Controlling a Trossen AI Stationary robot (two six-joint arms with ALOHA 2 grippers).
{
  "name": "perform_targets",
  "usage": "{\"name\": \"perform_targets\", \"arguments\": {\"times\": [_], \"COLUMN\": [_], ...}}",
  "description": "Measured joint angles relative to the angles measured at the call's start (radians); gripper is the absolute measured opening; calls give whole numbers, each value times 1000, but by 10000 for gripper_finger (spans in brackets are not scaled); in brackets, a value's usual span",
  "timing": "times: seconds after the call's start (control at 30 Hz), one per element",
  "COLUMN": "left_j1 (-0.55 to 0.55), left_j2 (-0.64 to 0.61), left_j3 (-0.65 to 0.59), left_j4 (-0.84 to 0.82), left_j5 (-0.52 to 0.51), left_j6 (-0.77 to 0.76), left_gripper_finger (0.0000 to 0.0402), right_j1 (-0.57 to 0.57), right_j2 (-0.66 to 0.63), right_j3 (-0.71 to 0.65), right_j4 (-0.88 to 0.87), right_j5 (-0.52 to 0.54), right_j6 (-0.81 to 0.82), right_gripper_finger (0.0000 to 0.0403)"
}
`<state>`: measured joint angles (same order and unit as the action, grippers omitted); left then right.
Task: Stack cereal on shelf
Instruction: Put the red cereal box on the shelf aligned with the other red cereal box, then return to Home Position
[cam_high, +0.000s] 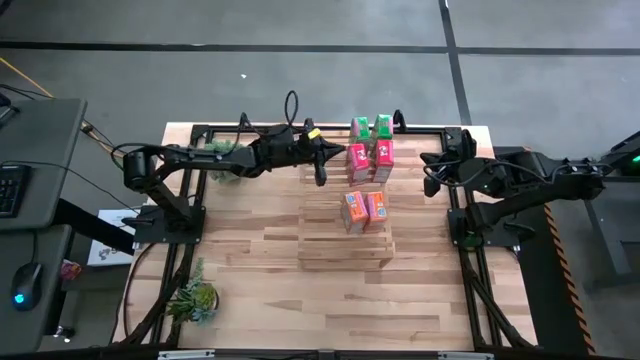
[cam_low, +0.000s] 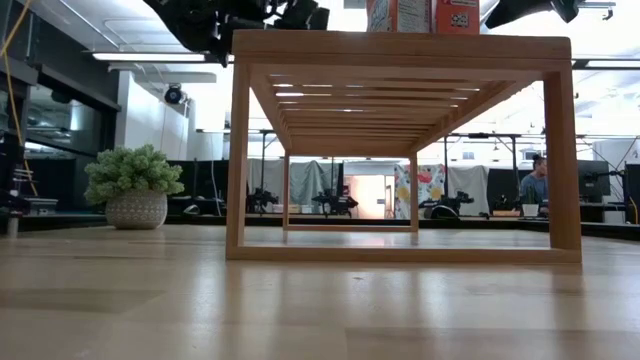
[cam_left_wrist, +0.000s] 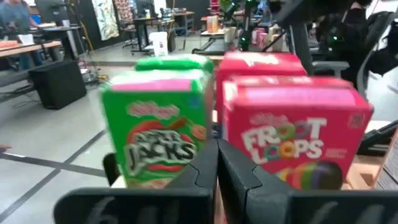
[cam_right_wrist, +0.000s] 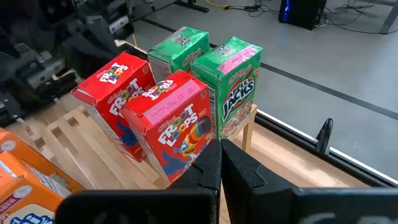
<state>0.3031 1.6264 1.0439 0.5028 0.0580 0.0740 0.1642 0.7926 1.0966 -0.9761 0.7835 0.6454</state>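
The pale slatted shelf (cam_high: 345, 240) stands mid-table, and the cereal boxes stand upright on its top. Two green boxes (cam_high: 371, 127) are at the far end, two red ones (cam_high: 369, 160) are in front of them, and two orange ones (cam_high: 364, 210) are nearer. My left gripper (cam_high: 338, 152) is shut, level with the boxes and just left of the red and green ones (cam_left_wrist: 158, 134). My right gripper (cam_high: 428, 162) is shut, a short way right of the red boxes (cam_right_wrist: 177, 124). I see neither gripper touching a box.
A potted green plant (cam_high: 195, 298) lies near the table's near left corner. Another plant (cam_low: 135, 185) stands at the far left, under my left arm. A dark frame (cam_high: 470, 250) runs around the tabletop. The shelf's near half (cam_high: 345, 255) has bare slats.
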Motion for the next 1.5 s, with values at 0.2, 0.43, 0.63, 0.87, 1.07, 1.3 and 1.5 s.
{"name": "perform_targets", "arguments": {"times": [0.2,0.43,0.63,0.87,1.07,1.3,1.5], "left_j1": [13,-32,-88,-174,-195,-192,-193], "left_j2": [-107,-355,-667,-1032,-1280,-1455,-1515], "left_j3": [0,-164,-533,-854,-982,-1033,-1032], "left_j4": [-153,-204,-16,24,-1,-172,-256], "left_j5": [-4,1,-4,-46,-40,-35,27], "left_j6": [32,59,-14,-52,-36,-39,-55], "left_gripper_finger": [0,0,0,0,0,0,0], "right_j1": [0,0,0,0,0,0,8], "right_j2": [0,0,0,0,0,-2,-27], "right_j3": [0,0,0,0,0,0,-59], "right_j4": [0,-10,-10,-9,-10,-59,-108], "right_j5": [-3,-10,-16,-15,-31,-71,-114], "right_j6": [-20,-25,-25,-25,-43,-44,-17], "right_gripper_finger": [0,0,0,0,0,0,0]}}
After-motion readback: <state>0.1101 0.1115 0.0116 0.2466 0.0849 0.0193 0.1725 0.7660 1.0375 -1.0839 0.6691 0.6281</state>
